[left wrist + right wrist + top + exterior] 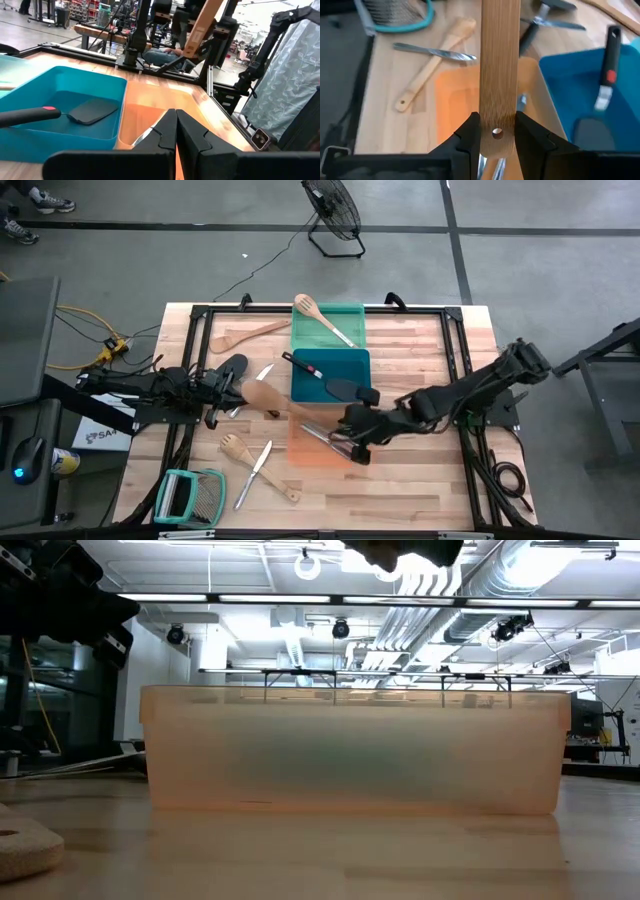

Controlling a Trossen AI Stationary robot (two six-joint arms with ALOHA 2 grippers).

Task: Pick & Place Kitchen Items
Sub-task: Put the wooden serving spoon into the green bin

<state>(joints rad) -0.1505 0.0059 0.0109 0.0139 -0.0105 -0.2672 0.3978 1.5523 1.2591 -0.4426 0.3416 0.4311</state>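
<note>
My right gripper (pixel 497 134) (pixel 350 442) is shut on a pale wooden spatula (pixel 270 400) over the orange tray (pixel 318 448). The spatula's blade points toward the table's left. Silver tongs (pixel 322 436) lie in the orange tray. A black spatula (pixel 90 110) lies in the blue tray (pixel 330 365), and a wooden spoon (pixel 320 318) lies in the green tray (pixel 345 330). My left gripper (pixel 176 125) (pixel 228 386) is shut and empty at the table's left, beside another black spatula (pixel 230 368). My right gripper pinches the spatula handle's free end (pixel 497 120), by the hanging hole, between its two fingers (pixel 470 135) on the handle's narrow edges. The fingers come from the table's right, in line with the handle. The handle runs out ahead of them above the orange tray.
On the bare table lie a wooden spatula (pixel 245 336), a knife (pixel 263 372), a wooden fork (pixel 235 445), another knife (pixel 255 470) and a black spatula (pixel 282 486). A teal-framed grater (pixel 190 496) sits at the near left. The low view shows the orange tray's wall (pixel 350 755).
</note>
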